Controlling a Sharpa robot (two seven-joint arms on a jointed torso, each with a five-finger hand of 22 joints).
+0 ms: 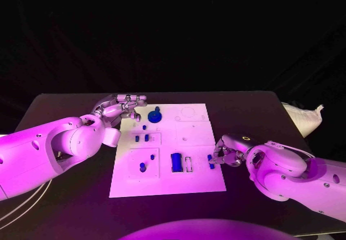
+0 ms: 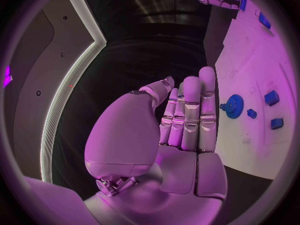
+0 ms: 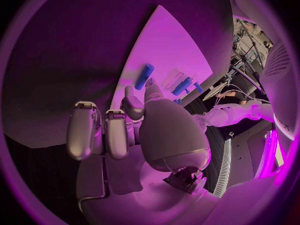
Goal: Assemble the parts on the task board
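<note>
The white task board [image 1: 194,182] lies in the middle of the black table. A blue gear [image 1: 155,117] [image 2: 235,106] stands near its far left corner. Just off that corner my left hand [image 1: 119,107] [image 2: 187,120] hovers with straight fingers and holds nothing. Small blue pieces [image 1: 142,138] [image 2: 271,97] sit in front of the gear, and a long blue block [image 1: 176,162] [image 3: 182,86] lies nearer me. At the board's right edge my right hand [image 1: 227,152] [image 3: 125,130] has curled fingers. Its thumb and a fingertip pinch the end of a blue peg [image 1: 210,160] [image 3: 144,76] beside a narrow slot [image 1: 189,164].
Two more small blue pieces [image 1: 143,167] lie in the board's near left panel. A round recess [image 1: 189,112] marks the far right panel. A pale bag [image 1: 306,119] sits at the table's right edge. Bare black table surrounds the board.
</note>
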